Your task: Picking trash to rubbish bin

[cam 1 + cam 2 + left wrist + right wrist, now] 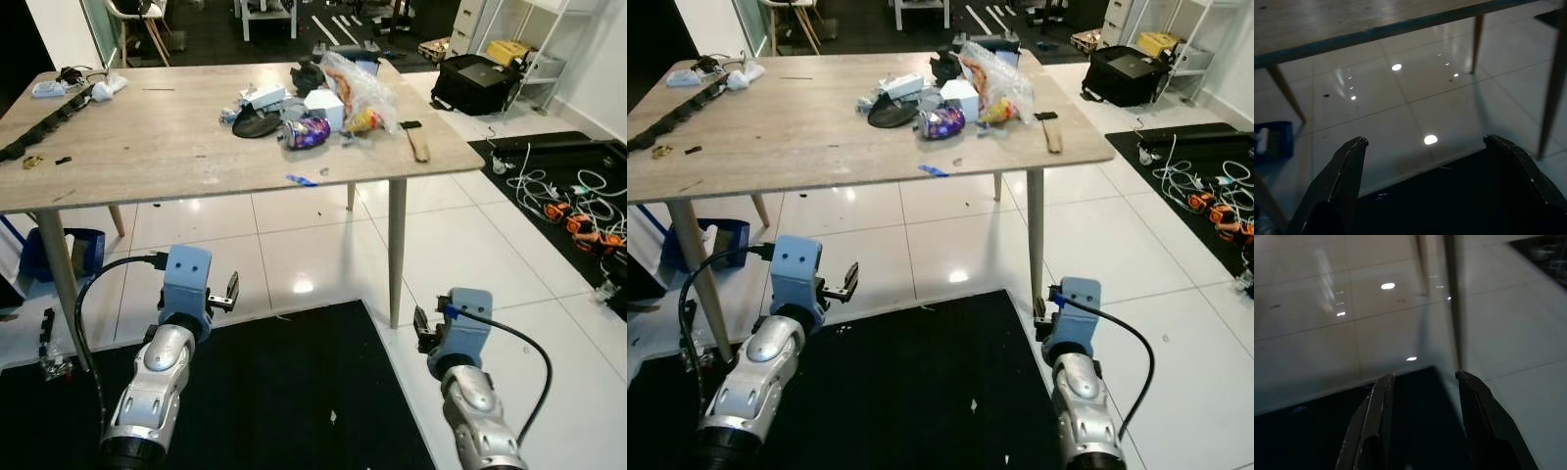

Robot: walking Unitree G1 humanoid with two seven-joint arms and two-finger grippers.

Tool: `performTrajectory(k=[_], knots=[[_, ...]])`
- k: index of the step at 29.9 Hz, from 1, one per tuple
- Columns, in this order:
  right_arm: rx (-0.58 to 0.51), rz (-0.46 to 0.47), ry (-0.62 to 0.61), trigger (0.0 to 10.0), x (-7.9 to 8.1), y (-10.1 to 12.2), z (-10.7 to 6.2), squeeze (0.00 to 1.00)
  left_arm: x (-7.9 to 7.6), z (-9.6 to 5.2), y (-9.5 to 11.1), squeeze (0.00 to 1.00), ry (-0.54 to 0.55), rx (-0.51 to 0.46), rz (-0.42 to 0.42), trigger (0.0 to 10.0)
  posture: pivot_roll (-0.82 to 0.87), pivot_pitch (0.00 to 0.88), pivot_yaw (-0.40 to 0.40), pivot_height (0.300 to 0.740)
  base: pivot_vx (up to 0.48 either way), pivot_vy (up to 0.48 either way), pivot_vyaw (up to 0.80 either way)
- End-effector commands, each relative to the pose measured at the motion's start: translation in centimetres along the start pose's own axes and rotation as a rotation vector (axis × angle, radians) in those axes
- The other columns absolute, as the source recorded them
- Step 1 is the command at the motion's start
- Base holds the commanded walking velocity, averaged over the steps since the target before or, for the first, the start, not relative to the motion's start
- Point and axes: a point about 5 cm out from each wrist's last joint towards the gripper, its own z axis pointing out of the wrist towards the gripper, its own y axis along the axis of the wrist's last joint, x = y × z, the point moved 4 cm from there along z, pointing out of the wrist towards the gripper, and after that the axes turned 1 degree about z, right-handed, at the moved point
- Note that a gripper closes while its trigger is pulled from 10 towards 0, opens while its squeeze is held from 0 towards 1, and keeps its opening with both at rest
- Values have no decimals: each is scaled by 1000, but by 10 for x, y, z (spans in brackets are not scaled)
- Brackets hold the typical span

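Black mat [265, 392] lies under my arms. L gripper [1425, 161] has its fingers spread wide, nothing in it. R gripper [1422, 396] is spread too, w/ nothing held. Both hang low, short of the wood table [147, 147]. Trash pile [318, 103] sits on its far right part.

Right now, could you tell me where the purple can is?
The purple can lies on its side on the table, right of centre, beside the white box.
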Motion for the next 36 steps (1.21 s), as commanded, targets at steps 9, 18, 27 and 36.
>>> performTrajectory(k=[9, 18, 27, 36], knots=[[-10, 2, -20, 10000, -7, 2, -2, 0, -3, -2, -7, 0, -8, 25, 5, 10000, -54, 126, 5, 740, 300, 0, 0], [-39, 13, -22, 10000, -8, 9, -1, 0, -6, -3, -6, 0, -17, 22, 6, 10000, -54, 122, 4, 740, 300, 0, 0], [-162, -12, 0, 10000, -5, 50, 7, 0, -5, 1, 9, 0, -12, -19, -7, 10000, -54, 109, 5, 740, 299, 0, 0], [-271, -52, 51, 10000, 2, 86, 14, 0, -13, 6, 33, 0, -28, -85, -38, 10000, -55, 98, 6, 740, 299, 0, 0]])
